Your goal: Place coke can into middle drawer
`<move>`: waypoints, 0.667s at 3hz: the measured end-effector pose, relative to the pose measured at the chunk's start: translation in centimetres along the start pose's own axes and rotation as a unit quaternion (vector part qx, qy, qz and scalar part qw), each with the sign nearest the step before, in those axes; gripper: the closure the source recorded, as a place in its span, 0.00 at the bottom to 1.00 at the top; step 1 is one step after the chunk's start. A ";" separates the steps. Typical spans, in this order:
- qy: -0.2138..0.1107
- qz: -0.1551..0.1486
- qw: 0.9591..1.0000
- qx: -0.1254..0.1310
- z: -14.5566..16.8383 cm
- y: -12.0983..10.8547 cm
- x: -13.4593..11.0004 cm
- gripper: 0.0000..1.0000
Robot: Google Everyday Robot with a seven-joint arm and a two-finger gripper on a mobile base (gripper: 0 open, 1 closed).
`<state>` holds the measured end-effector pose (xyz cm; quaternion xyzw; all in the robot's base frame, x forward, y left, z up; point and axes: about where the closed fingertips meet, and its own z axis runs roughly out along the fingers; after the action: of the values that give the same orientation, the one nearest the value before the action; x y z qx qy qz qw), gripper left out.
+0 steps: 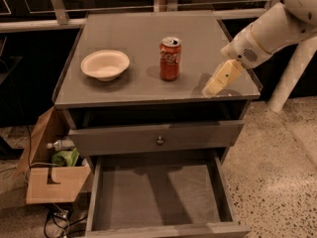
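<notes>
The red coke can (170,58) stands upright on the grey cabinet top (138,29), right of the middle. The middle drawer (157,192) is pulled open below, its flat grey floor bare. My gripper (214,87) hangs from the white arm at the right, over the cabinet top's right front part. It is to the right of the can and apart from it. It holds nothing that I can see.
A cream-white bowl (105,65) sits on the cabinet top left of the can. A drawer front with a small brass knob (160,141) is above the open drawer. A cardboard box (52,175) with a bottle and green item stands on the floor at left.
</notes>
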<state>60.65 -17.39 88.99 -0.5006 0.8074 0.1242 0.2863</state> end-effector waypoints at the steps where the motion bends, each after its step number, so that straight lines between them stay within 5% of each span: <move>1: -0.021 0.024 0.999 -0.007 2.0 -1.1 -0.2 0.00; 2: -0.022 0.024 0.999 -0.008 2.2 -1.1 -0.1 0.00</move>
<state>62.41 -16.77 87.44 -0.4805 0.8118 0.1483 0.2968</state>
